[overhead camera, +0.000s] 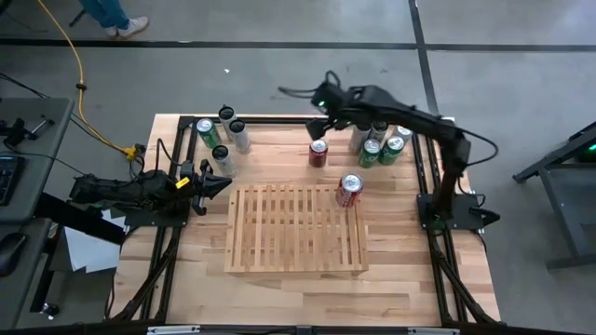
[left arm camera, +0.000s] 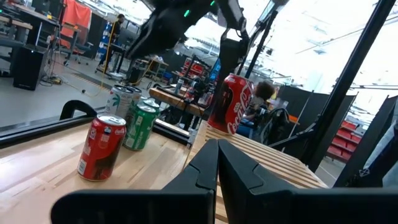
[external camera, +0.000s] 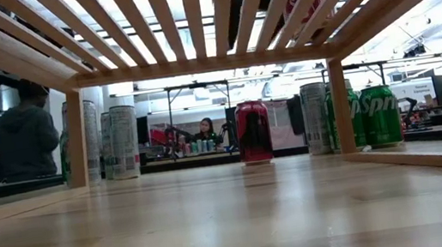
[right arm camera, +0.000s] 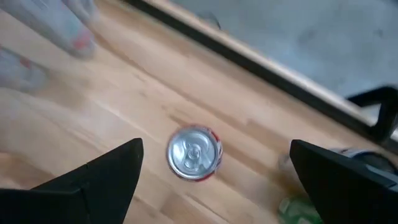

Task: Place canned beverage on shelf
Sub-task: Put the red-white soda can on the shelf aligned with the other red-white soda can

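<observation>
The slatted light-wood shelf (overhead camera: 296, 228) stands mid-table. One red can (overhead camera: 349, 190) stands upright on the slats at the shelf's far right corner. A second red can (overhead camera: 318, 153) (right arm camera: 194, 153) stands on the tabletop just beyond the shelf. My right gripper (overhead camera: 320, 124) (right arm camera: 216, 149) hovers above this can, slanting down and open. Its fingers stand wide open well above the can's top without touching it. My left gripper (overhead camera: 219, 183) (left arm camera: 217, 163) rests shut at the shelf's left side, holding nothing.
A cluster of green and silver cans (overhead camera: 223, 138) stands at the far left of the table. Another cluster (overhead camera: 380, 147) stands at the far right, close to the second red can. Black frame rails (overhead camera: 279, 118) border the table. Bare tabletop lies in front of the shelf.
</observation>
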